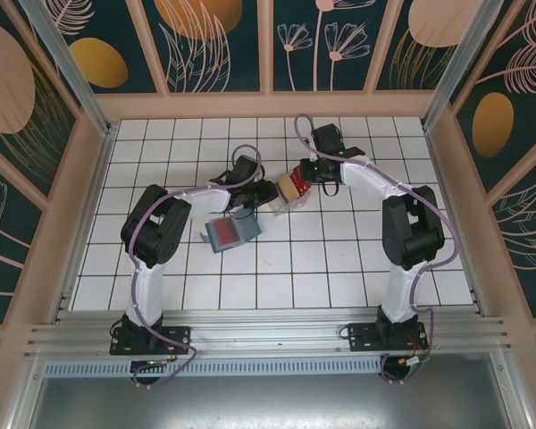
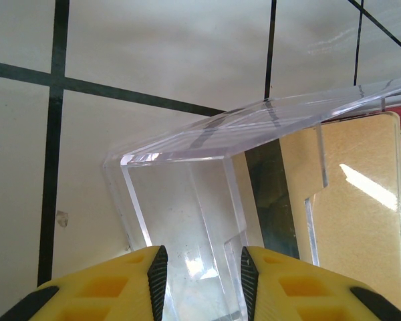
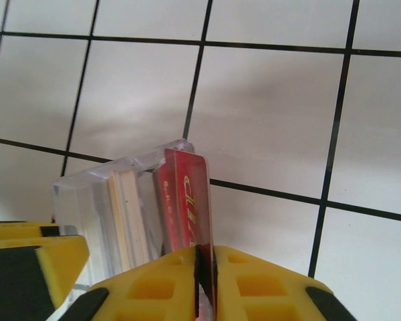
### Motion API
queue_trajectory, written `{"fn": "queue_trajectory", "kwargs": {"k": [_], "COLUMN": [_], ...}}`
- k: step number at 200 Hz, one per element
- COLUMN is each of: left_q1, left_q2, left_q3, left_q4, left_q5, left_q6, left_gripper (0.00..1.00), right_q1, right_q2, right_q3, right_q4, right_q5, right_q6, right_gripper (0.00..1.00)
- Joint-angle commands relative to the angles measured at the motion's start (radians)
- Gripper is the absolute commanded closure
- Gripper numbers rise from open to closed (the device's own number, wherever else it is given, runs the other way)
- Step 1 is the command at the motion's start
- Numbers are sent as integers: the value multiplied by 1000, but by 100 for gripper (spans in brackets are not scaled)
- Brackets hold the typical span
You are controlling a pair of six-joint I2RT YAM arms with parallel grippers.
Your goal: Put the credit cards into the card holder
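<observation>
The right gripper [image 3: 202, 257] has its jaws pressed together on the top edge of the red card [image 3: 186, 194], which stands on edge in the tray [image 3: 80, 200], at the outer end of the row. The tan cards [image 3: 123, 214] stand just beside the red card, deeper in the tray. The left gripper [image 2: 202, 267] has its jaws partly closed to either side of the tray's clear end, and it looks to be about to pinch that end to brace it. The wallet [image 1: 231, 231] lies flat on the table [image 1: 339, 259], near the tray but apart from it, on the side toward the left arm's base. The step in hand appears to be drawing the red card out. It would go best as a straight pull along the card's own plane, because any twist could jam the card against the tray wall or drag a tan card up with it. The pinch sits close to the card's edge, so a slow start would show whether it slips. The left gripper should hold the tray firm until the card is clear. The card could then go to the wallet edge first, kept level with the pocket mouth.
</observation>
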Motion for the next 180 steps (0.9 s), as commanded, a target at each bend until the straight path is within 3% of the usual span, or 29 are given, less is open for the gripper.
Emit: {"fn": "queue_trajectory", "kwargs": {"k": [1,66,137,180], "left_q1": [-3,-2,-3,0], "left_q2": [5,-5,-104,-252], "left_q3": [-33,-31,8,-50], "left_q4": [-83,-88,-144,-169], "left_q5": [-8,-7,-20,-130], "left_q6": [-2,1,15,24], "left_gripper": [64,64,63,63], "right_q1": [-8,-9,-14,-6], "right_q2": [-61,-90,-203,-260], "right_q3": [-11,-17,-67,-166], "right_q4": [-14,-7,64,147], "right_q5": [-2,-45,-212,-359], "right_q6": [-9,2,78,148], "right_gripper": [90,94,95,95]}}
